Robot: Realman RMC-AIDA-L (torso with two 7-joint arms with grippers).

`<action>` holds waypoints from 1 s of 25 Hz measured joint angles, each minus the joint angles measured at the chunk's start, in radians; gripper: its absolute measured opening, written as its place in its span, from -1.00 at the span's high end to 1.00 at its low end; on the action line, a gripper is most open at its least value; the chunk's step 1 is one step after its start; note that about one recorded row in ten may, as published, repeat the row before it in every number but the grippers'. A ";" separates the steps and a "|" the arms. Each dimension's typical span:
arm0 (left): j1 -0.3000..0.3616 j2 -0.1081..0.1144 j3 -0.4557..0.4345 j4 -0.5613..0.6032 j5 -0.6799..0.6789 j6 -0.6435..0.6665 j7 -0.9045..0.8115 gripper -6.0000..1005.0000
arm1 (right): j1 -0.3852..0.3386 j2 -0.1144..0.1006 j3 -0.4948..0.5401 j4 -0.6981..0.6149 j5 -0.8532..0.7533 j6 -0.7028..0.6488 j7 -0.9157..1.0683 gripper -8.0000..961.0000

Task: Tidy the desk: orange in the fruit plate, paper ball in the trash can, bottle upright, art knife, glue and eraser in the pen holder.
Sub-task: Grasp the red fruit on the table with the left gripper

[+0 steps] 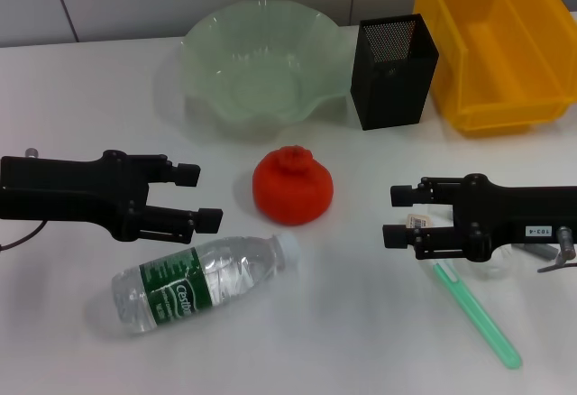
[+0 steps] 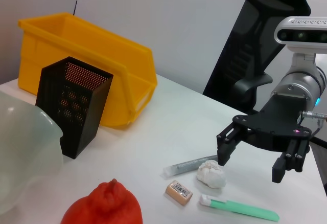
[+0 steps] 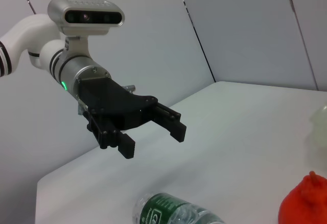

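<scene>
The white table (image 1: pixel 81 88) carries everything, and at its far right corner stands the trash can (image 1: pixel 501 52), a big yellow bin with nothing visible inside from the head view. Next in size is the fruit plate (image 1: pixel 263 61), pale green with a wavy rim, at the far middle of the table, and it holds no fruit. Just beside it, between plate and trash can, the pen holder (image 1: pixel 394 70) stands upright, a black mesh cup. The left gripper (image 1: pixel 203 198) hangs above the table on the left side, its two fingers spread apart and holding nothing; the bottle (image 1: pixel 203 282) lies on its side just in front of it, cap pointing toward the orange. The right gripper (image 1: pixel 397 215) hangs on the right side, also spread open and empty. The orange (image 1: pixel 292 186) sits on the table between the two grippers, in front of the fruit plate and apart from it. Under and near the right gripper lie the small things: a green art knife (image 2: pixel 240 208), a grey glue stick (image 2: pixel 189 165), a white paper ball (image 2: pixel 211 175) touching the glue stick, and the eraser (image 2: pixel 179 192), a beige block with a label, just beside the paper ball.
</scene>
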 joint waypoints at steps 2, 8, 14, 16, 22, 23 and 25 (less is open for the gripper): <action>0.000 0.000 0.000 0.000 0.000 0.000 0.000 -0.68 | 0.000 0.000 0.000 0.002 0.000 0.000 0.000 -0.52; 0.000 0.000 0.001 0.000 0.000 0.000 0.007 -0.67 | 0.000 0.000 0.000 0.011 0.000 0.000 -0.001 -0.52; 0.000 0.000 0.001 0.000 0.000 -0.003 0.013 -0.66 | 0.000 0.000 0.000 0.012 0.000 0.000 -0.001 -0.52; 0.000 0.000 0.001 0.000 0.000 -0.004 0.014 -0.66 | 0.000 0.000 0.000 0.013 0.000 0.000 -0.001 -0.52; 0.004 -0.004 -0.003 0.001 -0.001 -0.073 0.001 -0.65 | 0.000 0.000 0.000 0.014 0.000 0.000 -0.002 -0.52; 0.006 -0.005 -0.003 0.001 -0.003 -0.078 0.002 -0.65 | 0.000 0.000 0.000 0.014 0.000 0.000 -0.002 -0.52; 0.012 -0.007 -0.005 0.001 -0.010 -0.090 0.014 -0.65 | 0.000 0.000 0.000 0.016 0.000 0.000 -0.002 -0.52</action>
